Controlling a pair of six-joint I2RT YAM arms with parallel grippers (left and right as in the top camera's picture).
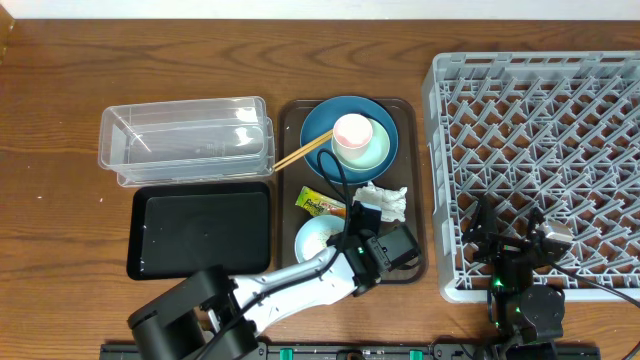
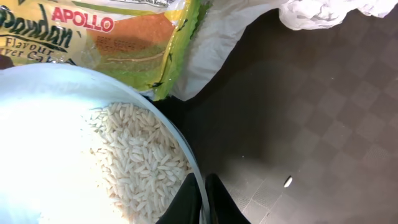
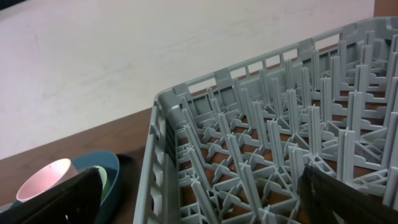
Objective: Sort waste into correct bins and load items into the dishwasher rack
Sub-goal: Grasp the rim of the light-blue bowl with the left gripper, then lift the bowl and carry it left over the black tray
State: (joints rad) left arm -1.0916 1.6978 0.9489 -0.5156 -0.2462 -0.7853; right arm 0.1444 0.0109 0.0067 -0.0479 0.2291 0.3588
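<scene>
Left gripper (image 2: 203, 194) tight, right gripper (image 3: 202, 196) wide.

Brown wooden table (image 1: 60, 90); whitish surface (image 3: 124, 62) beyond edge.

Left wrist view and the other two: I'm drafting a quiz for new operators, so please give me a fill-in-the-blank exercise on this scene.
1. The small white bowl holds loose ____.
2. The left end effector is ____ on that bowl's rim.
3. The ____ cup sits inside the mint-green bowl.
4. The open right end effector hangs over the dishwasher ____.
Missing words: rice; shut; pink; rack.
</scene>
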